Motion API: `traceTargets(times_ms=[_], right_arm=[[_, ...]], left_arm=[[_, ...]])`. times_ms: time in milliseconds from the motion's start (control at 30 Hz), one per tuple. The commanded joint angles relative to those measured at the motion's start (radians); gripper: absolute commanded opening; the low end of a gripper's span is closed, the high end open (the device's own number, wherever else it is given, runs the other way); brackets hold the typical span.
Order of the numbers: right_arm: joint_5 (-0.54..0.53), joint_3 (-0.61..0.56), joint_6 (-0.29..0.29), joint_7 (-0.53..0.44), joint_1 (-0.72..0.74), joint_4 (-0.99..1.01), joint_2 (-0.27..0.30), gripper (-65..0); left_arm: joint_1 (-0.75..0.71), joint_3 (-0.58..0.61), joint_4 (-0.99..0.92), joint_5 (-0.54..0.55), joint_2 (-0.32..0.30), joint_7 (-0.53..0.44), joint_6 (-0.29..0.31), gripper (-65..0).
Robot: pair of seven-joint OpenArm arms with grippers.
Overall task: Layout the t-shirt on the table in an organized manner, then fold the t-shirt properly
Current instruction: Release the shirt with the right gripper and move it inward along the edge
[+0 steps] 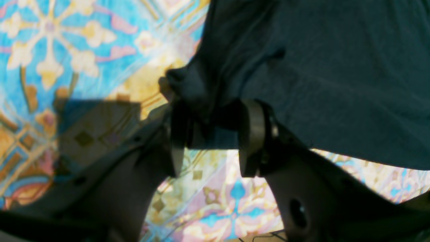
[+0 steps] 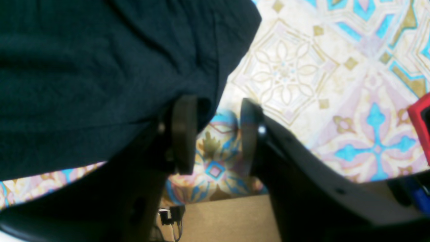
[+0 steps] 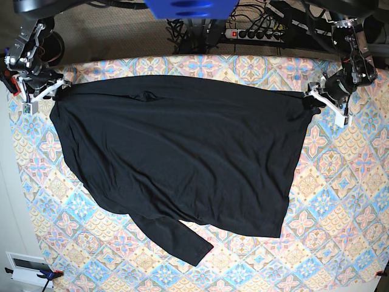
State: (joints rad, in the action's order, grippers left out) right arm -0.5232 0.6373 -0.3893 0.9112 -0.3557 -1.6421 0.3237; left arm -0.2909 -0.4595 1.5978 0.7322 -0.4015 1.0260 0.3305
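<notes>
The plain black thin-fabric t-shirt (image 3: pixel 182 152) lies spread across much of the pastel diamond-tiled table (image 3: pixel 340 243), stretched for layout. Left gripper (image 1: pixel 211 134), jaws parted, has cloth between them; right gripper (image 2: pixel 218 134) stands wide, empty.

A robotics lab bench, it seems. A power strip (image 3: pixel 255 33) with tangled cables (image 3: pixel 188 27) sits behind the table (image 3: pixel 340 231), which wears a pastel tiled cloth

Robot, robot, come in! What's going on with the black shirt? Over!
Left gripper open, shirt corner between jaws. Right gripper open, nothing between jaws. Black t-shirt spread on table, one sleeve poking out below. Nothing blocking.
</notes>
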Motion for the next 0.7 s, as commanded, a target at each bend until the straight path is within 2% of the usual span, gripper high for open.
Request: traceTargets(times_ms=[0,133,233,300,400,533,667], right_arm=[[-0.008,0.006,-0.004,-0.020,0.002,-0.050,0.022,-43.8],[-0.007,-0.098,-0.004,-0.045,-0.059,-0.178,0.027,-43.6],[0.021,-0.221,-0.004,-0.120,-0.122,-0.247,0.036,-43.6],[0.105,-0.310,-0.004,-0.157,-0.139,-0.277,0.065,-43.6],[0.260,-0.455,-0.004,-0.195,-0.141,-0.303,0.068,-43.6],[0.466,-0.594,-0.004,-0.257,-0.142,-0.309,0.068,-43.6],[0.576,-0.693,-0.004,-0.280,-0.142,-0.310,0.070,-43.4]], left_arm=[[0.008,-0.006,0.016,0.013,-0.017,-0.014,0.003,-40.3],[0.008,-0.006,0.016,0.014,-0.017,-0.014,0.003,-40.3],[0.008,-0.006,0.016,0.014,-0.017,-0.014,0.003,-40.3],[0.009,-0.006,0.016,0.014,-0.015,-0.014,0.003,-40.3],[0.011,-0.006,0.016,0.014,-0.015,-0.014,0.003,-40.3],[0.011,-0.006,0.016,0.014,-0.015,-0.014,0.003,-40.3],[0.011,-0.006,0.014,0.014,-0.015,-0.014,0.003,-40.3]])
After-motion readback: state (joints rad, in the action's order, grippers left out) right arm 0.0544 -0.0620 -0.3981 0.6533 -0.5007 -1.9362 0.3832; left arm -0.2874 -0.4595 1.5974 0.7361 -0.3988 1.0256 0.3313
